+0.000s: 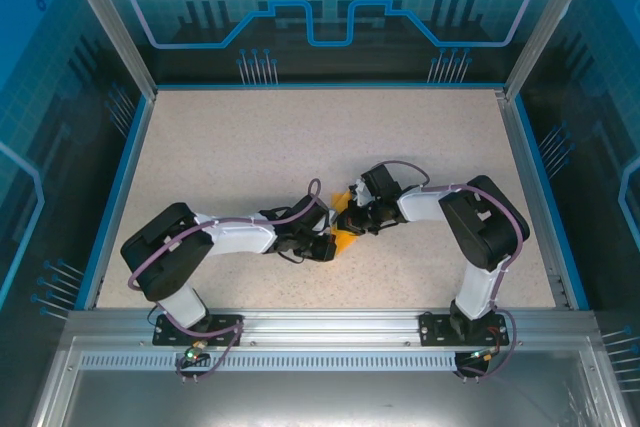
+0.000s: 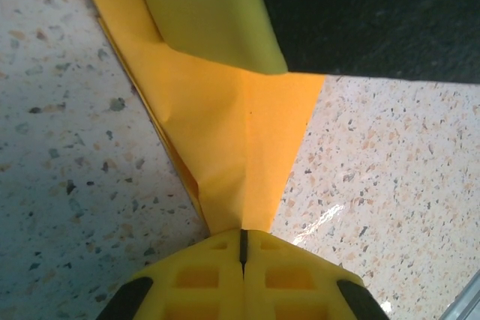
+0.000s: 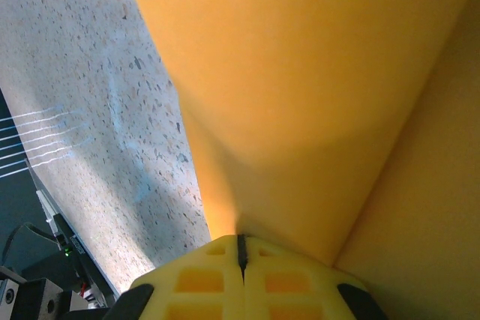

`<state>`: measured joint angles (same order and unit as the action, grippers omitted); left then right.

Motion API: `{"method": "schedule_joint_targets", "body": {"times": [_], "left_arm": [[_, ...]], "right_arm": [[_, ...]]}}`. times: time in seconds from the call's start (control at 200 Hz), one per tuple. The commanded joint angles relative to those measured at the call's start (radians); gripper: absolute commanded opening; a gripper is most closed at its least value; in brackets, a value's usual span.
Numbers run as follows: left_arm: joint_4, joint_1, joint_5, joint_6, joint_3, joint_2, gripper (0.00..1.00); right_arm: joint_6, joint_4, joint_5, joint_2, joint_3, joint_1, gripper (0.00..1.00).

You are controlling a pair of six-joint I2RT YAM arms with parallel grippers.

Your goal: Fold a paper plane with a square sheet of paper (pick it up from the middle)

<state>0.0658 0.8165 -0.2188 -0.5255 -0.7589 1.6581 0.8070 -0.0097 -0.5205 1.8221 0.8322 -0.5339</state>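
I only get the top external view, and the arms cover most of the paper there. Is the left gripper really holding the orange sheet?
Observer: Yes; in the left wrist view the left gripper is shut on a narrow pointed end of the square sheet of paper.
Operator: And the right one?
Observer: The right gripper is shut on the paper too, beside a fold.
Operator: Lying flat?
Observer: No, it is creased between the grippers.

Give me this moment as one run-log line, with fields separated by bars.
left gripper: shut on paper | right gripper: shut on paper | paper: orange, creased, pinched from both sides, near centre of table
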Motion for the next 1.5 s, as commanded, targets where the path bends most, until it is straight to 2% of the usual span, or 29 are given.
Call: {"method": "schedule_joint_targets", "body": {"times": [0.0, 0.225, 0.46, 0.89, 1.496], "left_arm": [[0.018, -0.003, -0.052, -0.007, 0.033, 0.005, 0.0], [0.043, -0.002, -0.094, -0.02, 0.006, -0.03, 0.0], [0.024, -0.037, -0.072, -0.034, -0.043, -0.079, 0.0], [-0.02, -0.051, -0.05, -0.032, -0.092, 0.046, 0.0], [0.07, -0.047, -0.021, 0.048, -0.084, 0.058, 0.0]], "right_arm": [[-0.025, -0.143, 0.105, 0.076, -0.033, 0.003, 0.02], [-0.032, -0.148, 0.111, 0.082, -0.031, 0.003, 0.01], [-0.03, -0.141, 0.104, 0.08, -0.035, 0.003, 0.01], [-0.029, -0.13, 0.096, 0.082, -0.039, 0.003, 0.01], [-0.032, -0.134, 0.098, 0.097, -0.031, 0.004, 0.01]]}}
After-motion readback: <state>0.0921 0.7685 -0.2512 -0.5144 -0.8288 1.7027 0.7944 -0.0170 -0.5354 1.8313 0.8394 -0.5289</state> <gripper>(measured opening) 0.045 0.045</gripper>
